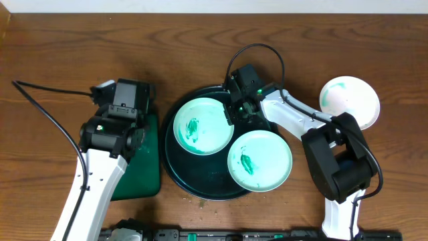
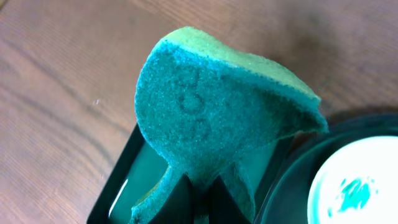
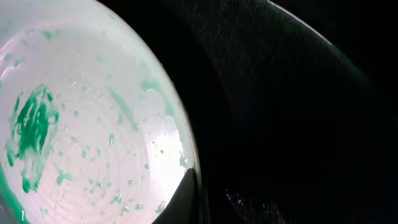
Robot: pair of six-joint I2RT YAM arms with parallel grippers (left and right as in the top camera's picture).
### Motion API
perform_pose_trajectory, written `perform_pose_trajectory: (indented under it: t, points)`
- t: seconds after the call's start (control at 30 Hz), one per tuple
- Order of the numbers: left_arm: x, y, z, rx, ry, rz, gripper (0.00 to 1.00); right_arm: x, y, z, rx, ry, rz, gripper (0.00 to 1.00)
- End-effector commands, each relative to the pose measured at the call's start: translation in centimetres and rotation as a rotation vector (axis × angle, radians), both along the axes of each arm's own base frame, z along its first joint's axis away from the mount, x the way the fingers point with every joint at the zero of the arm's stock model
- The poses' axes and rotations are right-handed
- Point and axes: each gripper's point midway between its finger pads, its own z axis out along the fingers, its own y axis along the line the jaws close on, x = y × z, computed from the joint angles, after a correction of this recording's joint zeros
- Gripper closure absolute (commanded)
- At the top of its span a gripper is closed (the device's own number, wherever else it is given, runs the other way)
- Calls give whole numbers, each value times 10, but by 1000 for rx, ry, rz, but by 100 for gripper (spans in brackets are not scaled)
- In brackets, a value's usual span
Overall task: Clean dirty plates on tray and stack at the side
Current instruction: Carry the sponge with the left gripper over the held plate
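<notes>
Two dirty plates lie on the round dark tray (image 1: 175, 167): one at its left (image 1: 203, 126) and one at its front right (image 1: 259, 161), each with a green smear. A third smeared plate (image 1: 349, 100) sits on the table at the right, off the tray. My right gripper (image 1: 232, 114) is shut on the right rim of the left plate (image 3: 81, 124), one finger (image 3: 183, 199) lying over the rim. My left gripper (image 2: 200, 198) is shut on a green sponge (image 2: 217, 112), held above a green rectangular tray (image 2: 140, 180). From overhead the sponge is hidden under the left gripper (image 1: 130, 100).
The green rectangular tray (image 1: 144, 167) lies just left of the round tray, touching or nearly touching it. Small crumbs or droplets dot the table in front of the round tray. Cables run from both arms. Bare wood lies at the back and far left.
</notes>
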Motion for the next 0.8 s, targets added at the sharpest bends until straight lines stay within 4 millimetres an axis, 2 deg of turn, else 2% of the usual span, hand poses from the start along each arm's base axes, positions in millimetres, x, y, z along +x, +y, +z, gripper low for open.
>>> perform_pose_trajectory:
  t: [0.0,0.17,0.47,0.6,0.77]
  points:
    - [-12,3,-9,-39,28,101,93,-8,2,-5,-12,30,22,99]
    - [-27,-1,-37,-116,184,151,93,-11,0,-6,-20,43,22,99]
    - [-27,-20,-88,-270,419,117,93,-15,-2,-8,-29,58,23,99]
    - [-28,-18,-99,-285,458,138,93,-15,-2,-8,-30,59,23,99]
    - [-27,-22,-100,-309,459,137,93,-15,-2,-8,-29,59,23,99]
